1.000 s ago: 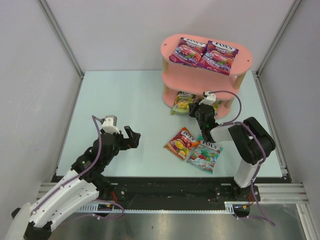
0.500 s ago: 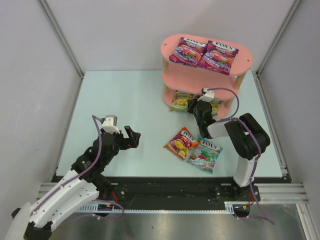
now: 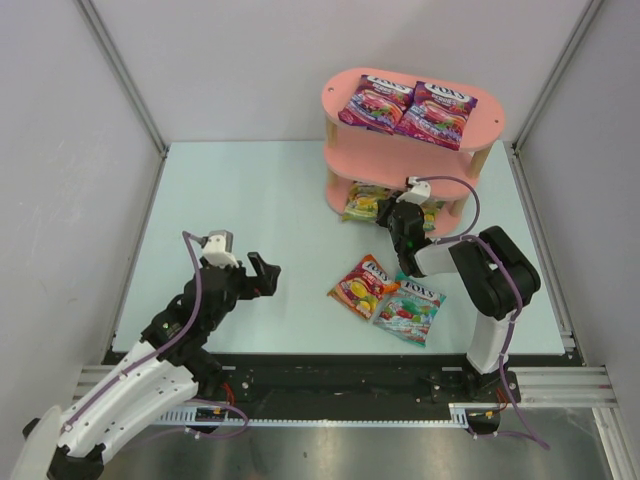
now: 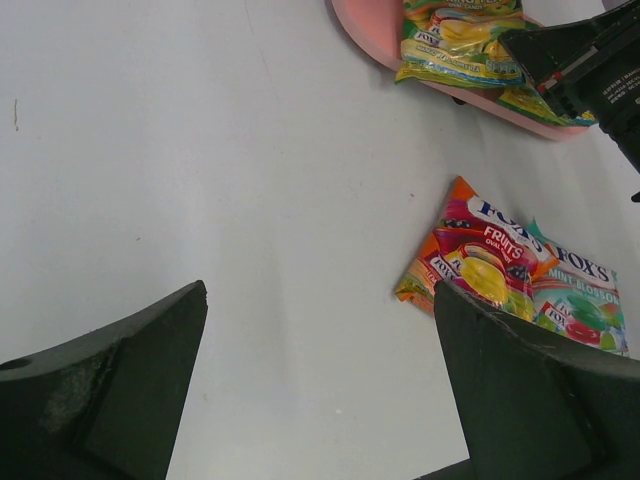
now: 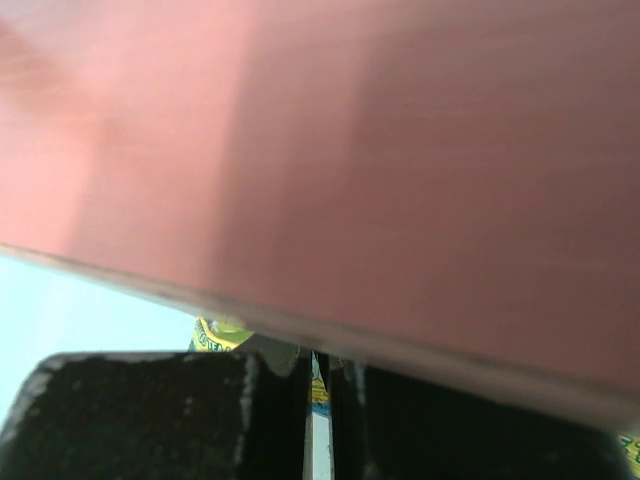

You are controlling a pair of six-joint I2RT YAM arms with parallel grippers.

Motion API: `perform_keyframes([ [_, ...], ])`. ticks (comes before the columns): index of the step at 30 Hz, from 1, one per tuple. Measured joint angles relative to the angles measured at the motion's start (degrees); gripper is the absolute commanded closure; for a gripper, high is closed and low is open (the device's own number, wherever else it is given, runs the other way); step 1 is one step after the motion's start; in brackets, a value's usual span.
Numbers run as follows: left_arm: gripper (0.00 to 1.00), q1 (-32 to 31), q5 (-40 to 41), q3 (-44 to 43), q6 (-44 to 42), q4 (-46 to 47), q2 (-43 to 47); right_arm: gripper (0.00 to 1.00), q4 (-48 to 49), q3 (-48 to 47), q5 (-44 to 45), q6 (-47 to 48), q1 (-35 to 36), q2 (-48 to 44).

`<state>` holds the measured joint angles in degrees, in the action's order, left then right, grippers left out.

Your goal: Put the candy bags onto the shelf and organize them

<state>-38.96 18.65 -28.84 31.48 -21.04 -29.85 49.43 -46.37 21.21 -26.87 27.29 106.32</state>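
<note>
The pink shelf [image 3: 345, 100] stands at the far right with two purple-magenta candy bags [image 3: 376, 102] [image 3: 437, 113] on its top board. Two yellow-green bags [image 3: 364, 201] [image 3: 436, 211] lie on its bottom tier. My right gripper [image 3: 398, 212] reaches in between them at the tier's front edge, shut on a thin edge of a yellow-green bag [image 5: 215, 335] under the pink board [image 5: 350, 150]. A red-orange bag [image 3: 363, 285] and a teal-white bag [image 3: 409, 310] lie on the table, overlapping. My left gripper [image 3: 262, 278] is open and empty, left of them.
Grey walls with metal posts enclose the pale table [image 3: 240, 200]. The right arm's base [image 3: 490, 340] stands just right of the two loose bags. In the left wrist view the red-orange bag [image 4: 478, 258] lies ahead to the right, the shelf [image 4: 365, 25] beyond.
My right gripper has pushed a little farther toward the shelf's bottom tier, and the left yellow-green bag has slid slightly further in. The left arm has not moved.
</note>
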Motion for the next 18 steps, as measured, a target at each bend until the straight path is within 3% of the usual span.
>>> perform_keyframes([
  [5,0.00,0.00,-0.04,0.02,0.00,-0.02,0.28,1.00,0.02,0.07,1.46,-0.48,-0.04,0.00],
  [6,0.00,0.00,-0.07,0.02,0.00,-0.02,0.28,0.97,0.04,0.07,1.51,-0.52,-0.04,0.00],
  [9,0.00,0.00,-0.07,0.02,0.00,-0.04,0.28,0.73,0.15,0.07,1.40,-0.66,-0.11,0.00],
  [12,0.00,0.04,-0.07,0.02,0.00,-0.04,0.28,0.56,0.66,0.07,1.36,-1.09,-0.57,0.00],
  [18,0.00,0.11,-0.44,0.02,0.02,-0.04,0.31,0.46,1.66,0.07,0.90,-1.16,-1.42,-0.31],
])
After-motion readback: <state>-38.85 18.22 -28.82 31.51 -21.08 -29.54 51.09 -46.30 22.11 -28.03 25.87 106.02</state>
